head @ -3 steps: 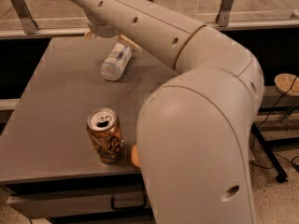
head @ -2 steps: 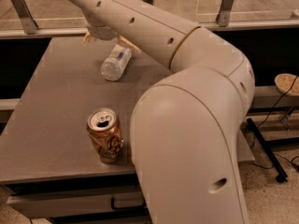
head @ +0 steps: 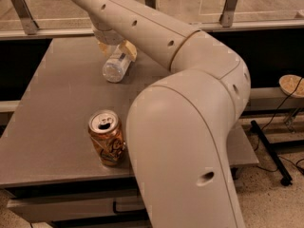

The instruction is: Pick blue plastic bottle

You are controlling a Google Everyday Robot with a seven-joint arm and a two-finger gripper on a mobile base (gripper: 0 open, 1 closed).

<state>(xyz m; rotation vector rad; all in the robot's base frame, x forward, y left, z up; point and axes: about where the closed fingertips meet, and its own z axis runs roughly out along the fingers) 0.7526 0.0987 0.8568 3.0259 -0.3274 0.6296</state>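
Upper left, my gripper (head: 115,50) straddles the blue plastic bottle (head: 115,68) lying on the table (head: 52,132); whether it grips, I cannot tell.

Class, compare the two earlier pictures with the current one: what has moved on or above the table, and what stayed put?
The gripper has come down toward the table and now sits at the far end of the blue plastic bottle. The arm shifted with it. Whether the bottle is gripped cannot be told. The bottle lies on its side where it was, and the orange can stands unmoved.
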